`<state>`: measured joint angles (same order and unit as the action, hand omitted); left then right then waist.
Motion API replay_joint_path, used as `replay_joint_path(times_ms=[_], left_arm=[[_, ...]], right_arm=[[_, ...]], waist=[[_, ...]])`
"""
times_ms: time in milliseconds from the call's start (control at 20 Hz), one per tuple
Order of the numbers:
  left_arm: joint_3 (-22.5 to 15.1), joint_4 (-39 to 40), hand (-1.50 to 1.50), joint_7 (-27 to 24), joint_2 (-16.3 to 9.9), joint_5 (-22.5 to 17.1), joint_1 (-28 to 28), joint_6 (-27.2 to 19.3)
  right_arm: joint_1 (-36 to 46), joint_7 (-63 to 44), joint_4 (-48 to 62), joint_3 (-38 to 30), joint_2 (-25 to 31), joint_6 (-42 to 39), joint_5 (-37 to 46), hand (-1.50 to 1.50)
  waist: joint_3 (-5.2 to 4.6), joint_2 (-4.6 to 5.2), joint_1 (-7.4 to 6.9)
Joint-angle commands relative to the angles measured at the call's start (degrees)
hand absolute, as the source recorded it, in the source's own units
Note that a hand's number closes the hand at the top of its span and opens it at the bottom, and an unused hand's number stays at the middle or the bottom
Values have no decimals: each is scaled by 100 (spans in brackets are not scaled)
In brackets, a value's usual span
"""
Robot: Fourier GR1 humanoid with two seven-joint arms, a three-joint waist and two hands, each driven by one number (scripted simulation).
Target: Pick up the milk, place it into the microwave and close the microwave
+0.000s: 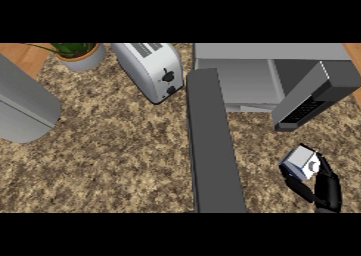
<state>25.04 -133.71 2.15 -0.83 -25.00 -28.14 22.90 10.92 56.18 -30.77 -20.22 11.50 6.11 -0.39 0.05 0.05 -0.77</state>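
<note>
Granite counter (102, 150): right hand (323, 187) clutches milk (299, 163) beside open microwave (249, 75), toaster (150, 70) apart.

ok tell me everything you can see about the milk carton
The milk carton is a small boxy carton, white on its upper face with blue sides and a dark mark on the white panel. It looks like cardboard. It is tilted, held off the speckled counter in the right hand, whose black fingers curl round its lower side. It sits near the view's lower right, in front of the open microwave and just below its control panel, not yet inside.
</note>
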Motion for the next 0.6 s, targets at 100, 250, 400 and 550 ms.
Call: replay_joint_path(times_ms=[100, 250, 400, 550], left_arm=[[-6, 32, -150, 130, -16, 112, 285, -70], [19, -346, -150, 72, 81, -17, -65, -12], [136, 106, -150, -35, 58, 57, 83, 115], [-76, 152, -150, -290, 81, 33, -192, 183]], right_arm=[[390, 823, 607, 145, 202, 112, 323, 150], [435, 1061, 414, 14, -43, 334, 173, 150], [428, 976, 208, 98, -141, 139, 132, 150], [661, 1029, 488, 249, -96, -259, 248, 150]], waist=[[5, 13, 5], [3, 0, -9], [-3, -8, 32], [1, 3, -31]])
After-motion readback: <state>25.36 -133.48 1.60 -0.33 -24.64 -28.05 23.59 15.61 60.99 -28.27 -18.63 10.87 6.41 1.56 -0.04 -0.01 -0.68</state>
